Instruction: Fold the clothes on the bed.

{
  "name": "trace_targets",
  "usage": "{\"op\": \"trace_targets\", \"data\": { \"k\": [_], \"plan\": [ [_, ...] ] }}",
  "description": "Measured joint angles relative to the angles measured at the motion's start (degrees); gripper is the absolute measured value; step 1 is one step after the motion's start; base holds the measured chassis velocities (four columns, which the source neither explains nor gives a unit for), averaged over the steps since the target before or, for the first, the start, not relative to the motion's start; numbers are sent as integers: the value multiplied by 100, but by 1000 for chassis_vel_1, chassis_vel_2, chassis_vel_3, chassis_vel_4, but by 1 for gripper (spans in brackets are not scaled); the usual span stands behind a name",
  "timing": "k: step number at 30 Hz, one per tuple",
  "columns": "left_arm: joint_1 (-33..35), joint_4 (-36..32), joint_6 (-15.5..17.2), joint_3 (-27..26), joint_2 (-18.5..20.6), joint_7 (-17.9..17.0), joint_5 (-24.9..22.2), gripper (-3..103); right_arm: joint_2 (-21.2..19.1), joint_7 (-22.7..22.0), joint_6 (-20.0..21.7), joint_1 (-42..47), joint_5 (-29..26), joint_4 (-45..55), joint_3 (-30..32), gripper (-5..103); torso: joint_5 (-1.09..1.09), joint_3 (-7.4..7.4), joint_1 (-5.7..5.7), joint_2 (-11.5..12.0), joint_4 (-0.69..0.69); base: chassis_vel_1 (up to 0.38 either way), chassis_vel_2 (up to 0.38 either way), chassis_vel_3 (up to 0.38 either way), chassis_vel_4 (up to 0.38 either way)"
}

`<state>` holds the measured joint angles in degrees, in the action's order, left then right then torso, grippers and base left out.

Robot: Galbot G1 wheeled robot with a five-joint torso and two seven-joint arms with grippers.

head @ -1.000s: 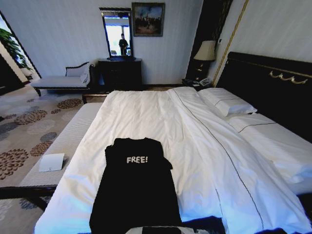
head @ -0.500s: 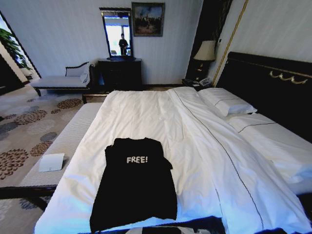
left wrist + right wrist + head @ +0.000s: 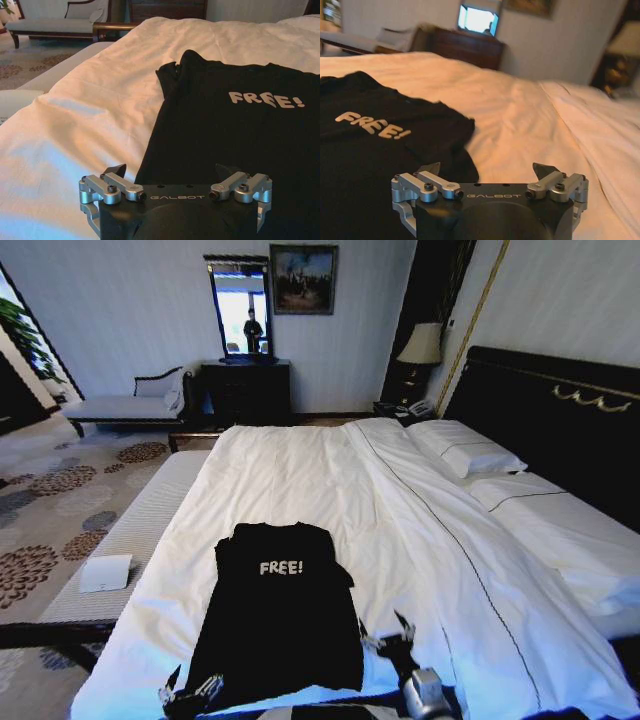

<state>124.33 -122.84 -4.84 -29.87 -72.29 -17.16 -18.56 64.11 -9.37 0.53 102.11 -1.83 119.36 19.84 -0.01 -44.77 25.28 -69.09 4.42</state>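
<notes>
At bed foot—L end effector & R end effector both wide open, empty, flanking T-shirt hem.

Soft cloth on the bed, shiny metal and dull plastic on the robot.

The black short-sleeved T-shirt of soft cloth looks matt, with flat white letters on it, and it lies on the big white bed of smooth cotton sheets, which have small creases. The dark headboard looks like polished wood with a slight shine. The left end effector and the right end effector each have silver metal links with dark screws, matt black finger tips and a matt black plastic body. The patterned carpet looks rough.
</notes>
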Motion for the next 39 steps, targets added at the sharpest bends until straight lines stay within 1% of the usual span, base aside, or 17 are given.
{"op": "trace_targets", "data": {
  "k": [1,2,3,5,6,7,8,10,11,14,15,19,20,24,25,28,39],
  "plan": [
    [-42,30,0,9,14,2,21,100,-139,67,-80,-291,2,-179,-93,100,2,0,0,0,-1,0,0,0,0],
    [-42,30,0,9,14,2,21,100,-139,67,-80,-291,2,-179,-93,100,2,0,0,0,-1,0,0,0,0],
    [-77,45,0,23,18,3,42,100,-260,134,-144,-623,2,-382,-204,100,2,0,1,0,0,0,0,0,0],
    [-122,59,12,38,2,1,73,100,-419,207,-198,-1162,-7,-710,-384,100,2,0,1,1,-4,0,0,0,0],
    [-122,59,12,38,2,1,73,100,-419,207,-198,-1162,-7,-710,-384,100,2,0,1,1,-4,0,0,0,0],
    [-137,64,21,43,-15,-1,85,100,-468,234,-216,-1361,-14,-840,-489,100,0,-1,1,1,-2,0,0,0,0],
    [-165,66,30,55,-57,-1,109,100,-525,273,-262,-1728,-26,-1074,-668,100,1,-1,1,1,-1,0,0,0,0],
    [-194,60,42,85,-112,8,130,100,-543,324,-288,-2131,-50,-1348,-942,100,1,0,2,1,-2,0,0,0,0],
    [-194,60,42,85,-112,8,130,100,-543,324,-288,-2131,-50,-1348,-942,100,1,0,2,1,-2,0,0,0,0],
    [-263,21,51,140,-193,61,212,100,-445,408,-289,-2671,-130,-1722,-1454,100,0,0,1,1,-1,0,0,0,0],
    [-263,21,51,140,-193,61,212,100,-445,408,-289,-2671,-130,-1722,-1454,100,0,0,1,1,-1,0,0,0,0],
    [-332,-10,62,186,-235,109,348,100,-116,487,-312,-3103,-68,-2237,-1956,100,0,0,1,1,-2,0,0,0,0],
    [-332,-10,62,186,-235,109,348,100,-116,487,-312,-3103,-68,-2237,-1956,100,0,0,1,1,-2,0,0,0,0],
    [-351,-14,70,166,-255,117,364,100,199,552,-435,-3287,130,-2724,-2186,100,0,0,1,1,0,0,0,0,0],
    [-351,-14,70,166,-255,117,364,100,199,552,-435,-3287,130,-2724,-2186,100,0,0,1,1,0,0,0,0,0],
    [-352,22,70,154,-287,118,349,100,382,575,-569,-3446,326,-3061,-2237,100,0,1,0,0,-1,0,0,0,0],
    [-341,56,57,198,-361,118,347,100,646,522,-607,-3869,460,-3572,-2453,100,0,1,0,0,-1,0,0,0,0]
  ]
}}
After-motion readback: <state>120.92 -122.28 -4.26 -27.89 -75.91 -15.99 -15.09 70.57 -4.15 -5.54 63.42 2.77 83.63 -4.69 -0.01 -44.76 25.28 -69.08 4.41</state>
